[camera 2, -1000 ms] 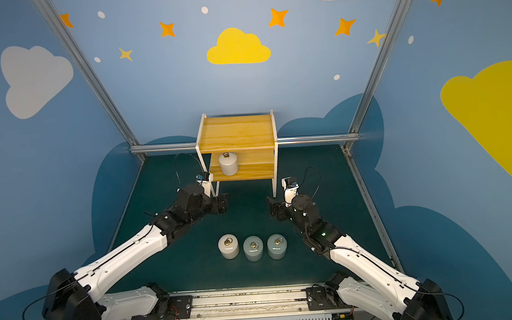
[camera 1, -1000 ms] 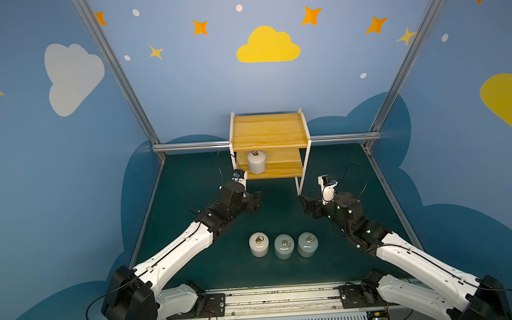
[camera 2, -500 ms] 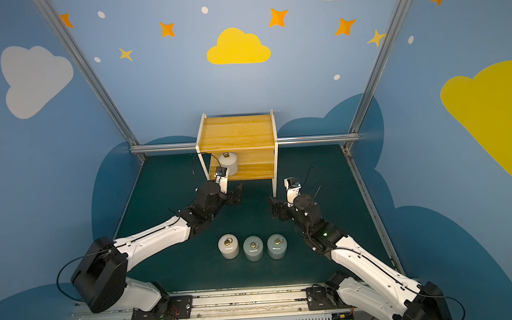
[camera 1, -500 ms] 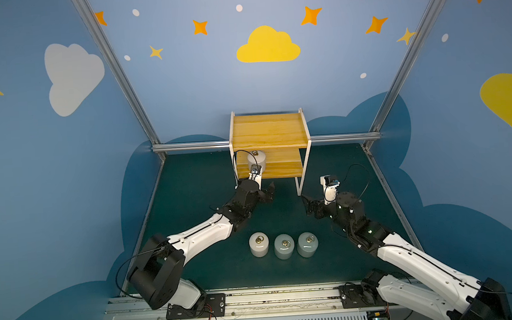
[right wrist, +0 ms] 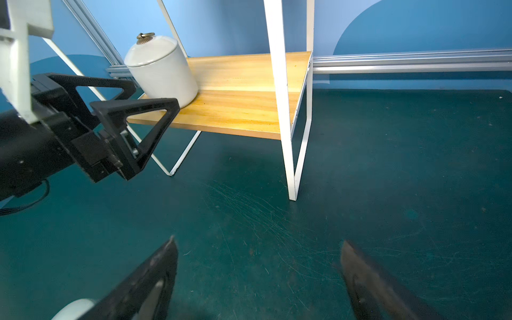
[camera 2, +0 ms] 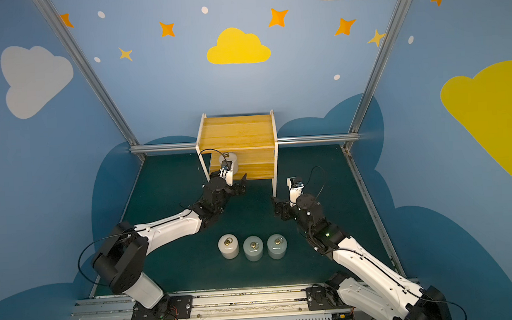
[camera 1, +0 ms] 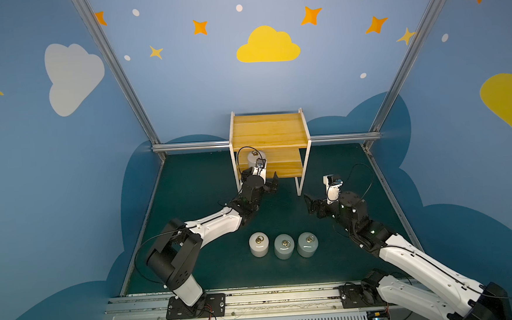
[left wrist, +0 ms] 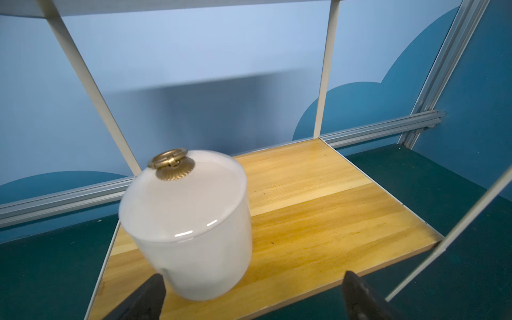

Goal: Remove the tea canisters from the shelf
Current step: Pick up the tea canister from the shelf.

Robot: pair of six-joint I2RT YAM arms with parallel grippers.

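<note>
Left claw jaws wide apart, empty, at front edge of lower board of shelf; white canister stands there just ahead, nearer one finger. Right claw apart, empty, over counter.

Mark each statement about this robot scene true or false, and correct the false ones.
1. One white canister stands on the shelf's lower board. True.
2. The left gripper is shut on that canister. False: its jaws stand open, short of it.
3. Three canisters stand in a row on the green mat. True.
4. The right gripper holds a canister. False: it is open and holds nothing.
5. A canister sits on the shelf's top board. False: that board bears none.
</note>
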